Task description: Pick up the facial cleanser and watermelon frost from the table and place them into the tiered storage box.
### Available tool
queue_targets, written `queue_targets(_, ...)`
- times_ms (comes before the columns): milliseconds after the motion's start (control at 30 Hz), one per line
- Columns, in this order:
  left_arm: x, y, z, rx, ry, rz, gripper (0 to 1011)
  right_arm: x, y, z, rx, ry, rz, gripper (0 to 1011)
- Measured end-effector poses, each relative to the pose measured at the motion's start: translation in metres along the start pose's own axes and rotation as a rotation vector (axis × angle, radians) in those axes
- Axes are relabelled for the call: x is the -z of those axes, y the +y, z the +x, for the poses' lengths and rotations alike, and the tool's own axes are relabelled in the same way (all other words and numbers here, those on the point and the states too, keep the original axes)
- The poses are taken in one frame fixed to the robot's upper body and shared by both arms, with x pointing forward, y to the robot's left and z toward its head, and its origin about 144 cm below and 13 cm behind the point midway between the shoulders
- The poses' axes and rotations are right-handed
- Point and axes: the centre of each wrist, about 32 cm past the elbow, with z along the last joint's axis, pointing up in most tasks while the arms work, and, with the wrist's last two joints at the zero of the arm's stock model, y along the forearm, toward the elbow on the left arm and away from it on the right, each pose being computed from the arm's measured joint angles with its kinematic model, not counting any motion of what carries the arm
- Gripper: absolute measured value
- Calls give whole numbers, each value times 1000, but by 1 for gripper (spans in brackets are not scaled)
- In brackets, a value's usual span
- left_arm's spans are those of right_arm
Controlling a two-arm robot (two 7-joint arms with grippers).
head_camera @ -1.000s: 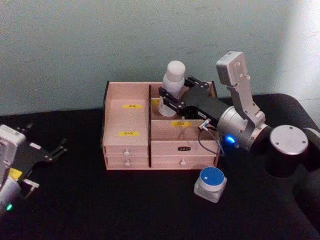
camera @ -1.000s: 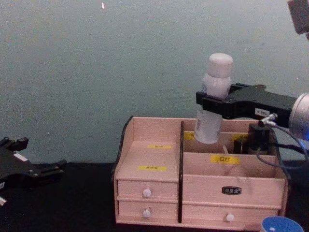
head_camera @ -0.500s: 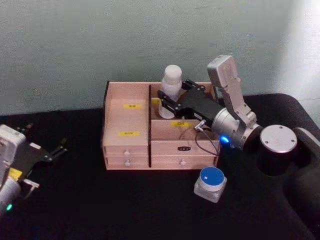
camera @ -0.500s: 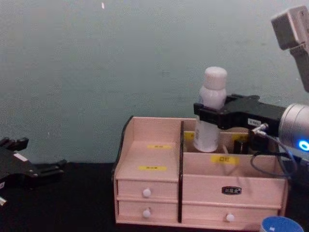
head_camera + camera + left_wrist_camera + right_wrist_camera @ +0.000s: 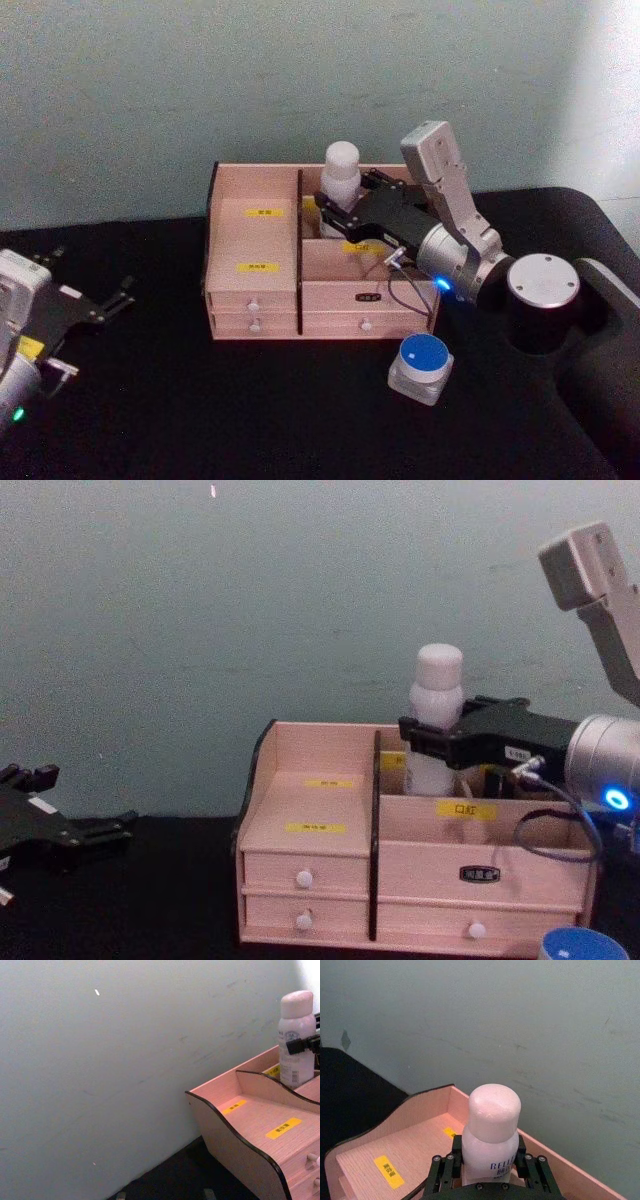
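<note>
In the head view, the right gripper has come down over the last second. The facial cleanser it clamps now stands lower in the back compartment on the right side of the tiered storage box. The watermelon frost sits on the table just in front of the box's right corner, untouched. The left gripper is parked well off to the left, fingers spread and empty.

In the left wrist view, the bottle is upright behind the box's curved side wall, with a dark jaw at its waist.

In the right wrist view, I look down on the rounded cap. Both fingers are pressed to the bottle's body, so the grip is tight.

In the chest view, the bottle's base, which hung above the rim a second ago, is now hidden behind the front divider. I cannot tell whether it touches the floor.

I judge the first placement nearly done. What is left is to settle the bottle, let go and rise clear, then fetch the jar.
</note>
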Motion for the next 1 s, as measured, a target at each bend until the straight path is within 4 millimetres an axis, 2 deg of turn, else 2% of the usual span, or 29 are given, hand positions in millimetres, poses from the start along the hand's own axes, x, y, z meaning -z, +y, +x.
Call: queue_targets(1000,0,0,0,0,0,0,1001,7,5,-1,6,21,-76,594)
